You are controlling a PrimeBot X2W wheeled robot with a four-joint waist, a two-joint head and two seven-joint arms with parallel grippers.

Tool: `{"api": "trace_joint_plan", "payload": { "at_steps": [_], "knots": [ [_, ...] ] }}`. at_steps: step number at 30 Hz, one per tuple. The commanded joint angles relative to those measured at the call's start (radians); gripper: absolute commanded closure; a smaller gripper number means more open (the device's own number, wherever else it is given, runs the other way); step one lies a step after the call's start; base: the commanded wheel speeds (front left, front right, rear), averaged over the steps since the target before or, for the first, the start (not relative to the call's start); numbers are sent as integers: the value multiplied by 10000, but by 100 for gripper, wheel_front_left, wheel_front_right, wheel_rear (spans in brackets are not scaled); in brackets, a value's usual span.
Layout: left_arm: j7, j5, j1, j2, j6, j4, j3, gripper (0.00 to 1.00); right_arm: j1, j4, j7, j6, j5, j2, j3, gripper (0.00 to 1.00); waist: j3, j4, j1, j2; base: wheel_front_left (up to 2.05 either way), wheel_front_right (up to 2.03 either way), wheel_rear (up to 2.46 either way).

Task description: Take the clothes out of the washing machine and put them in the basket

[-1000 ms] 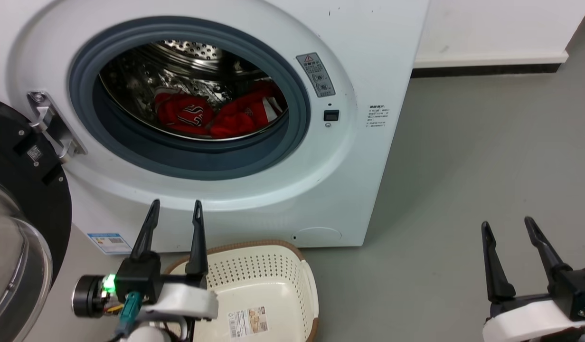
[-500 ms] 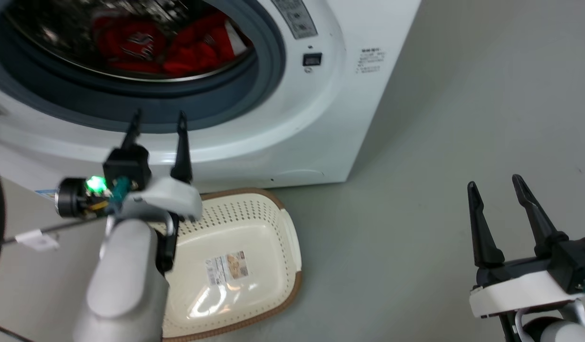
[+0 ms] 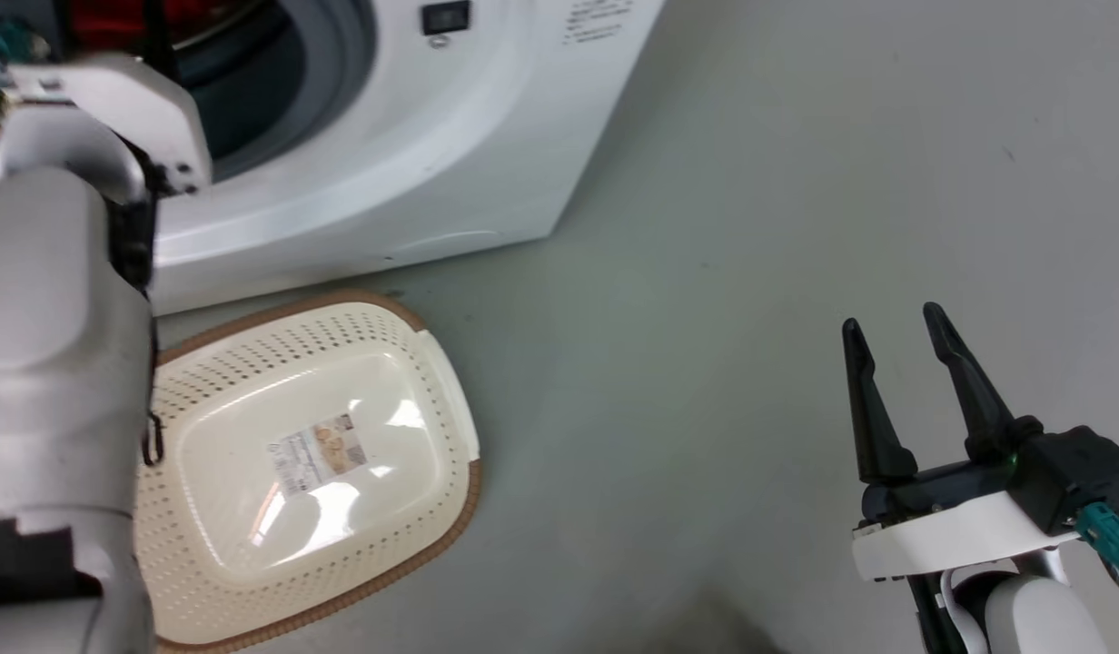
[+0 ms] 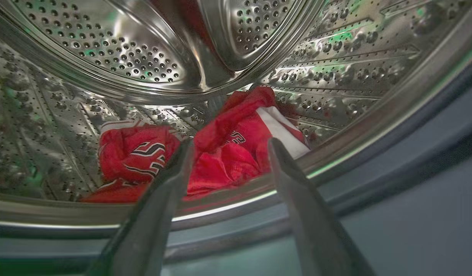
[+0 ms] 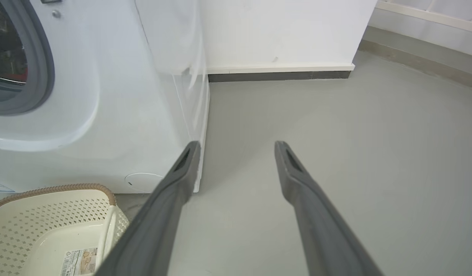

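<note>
At the washing machine (image 3: 414,136) mouth, the left tool (image 4: 230,142), spread apart, might bump the steel rim (image 4: 228,205) or miss the red jerseys (image 4: 240,130).

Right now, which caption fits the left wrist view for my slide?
Open left gripper aims at two red jerseys lying in the steel drum.

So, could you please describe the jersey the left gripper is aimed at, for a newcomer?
Inside the white washing machine, two crumpled red jerseys lie on the floor of the perforated steel drum. The one meant is the right-hand jersey in the left wrist view, framed by the open left gripper. Unlike its neighbour with a large black-and-white marking, it shows a plain white panel.
</note>
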Motion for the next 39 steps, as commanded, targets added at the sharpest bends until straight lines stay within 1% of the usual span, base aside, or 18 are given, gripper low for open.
{"api": "trace_joint_plan", "payload": {
  "at_steps": [1, 5, 10, 14, 19, 21, 24, 30, 32, 33, 37, 39],
  "knots": [
    [279, 14, -534, 264, -88, 229, 31, 0, -153, 117, -117, -5, 125, 8, 107, 0, 597, -591, -2, -1, 0, 0, 0],
    [1061, 20, -1578, 685, -206, 833, 36, 0, -340, 356, -303, -5, 290, 9, 388, 0, 1024, -948, -2, -1, 0, 0, 0],
    [2227, 132, -2728, 1424, -380, 1255, -37, 0, -457, 646, -513, -5, 548, 9, 749, 0, 1493, -1429, -2, -1, 0, 0, 0],
    [3428, 220, -3390, 2069, -588, 1477, -91, 0, -536, 852, -639, -7, 736, 7, 1053, 0, 1796, -1824, -2, -1, 0, 0, 0],
    [5186, 127, -3935, 2615, -788, 1564, -116, 0, -422, 1050, -750, -5, 885, 9, 1318, 0, 2054, -2149, -2, -1, 0, 0, 0],
    [5925, 164, -4087, 2776, -749, 1515, -114, 0, -439, 1086, -770, -7, 930, 9, 1416, 0, 2163, -2271, -2, -1, 0, 0, 0],
    [6892, 140, -4118, 2994, -554, 1359, -39, 0, -447, 1165, -803, -7, 997, 7, 1544, 0, 2262, -2445, -2, -1, 0, 0, 0],
    [8266, -14, -3569, 3388, -239, 914, 174, 0, -407, 1254, -880, -7, 1110, 7, 1764, 0, 2364, -2663, -2, -1, 0, 0, 0],
    [8583, -140, -3306, 3440, -137, 815, 315, 1, -419, 1279, -871, -7, 1141, 7, 1825, 0, 2363, -2710, -2, -1, 0, 0, 0],
    [8594, -185, -3108, 3544, -61, 596, 374, 100, -453, 1306, -881, -5, 1204, 9, 1872, 0, 2380, -2745, -2, -1, 0, 0, 0],
    [8099, -224, -2895, 3746, 23, 215, 435, 100, -549, 1389, -888, -7, 1239, 7, 1925, 0, 2331, -2781, -2, -1, 0, 0, 0],
    [7574, -249, -2824, 3805, 5, 84, 433, 100, -586, 1414, -899, -7, 1256, 7, 1940, 0, 2264, -2777, -2, -1, 0, 0, 0]
  ]
}}
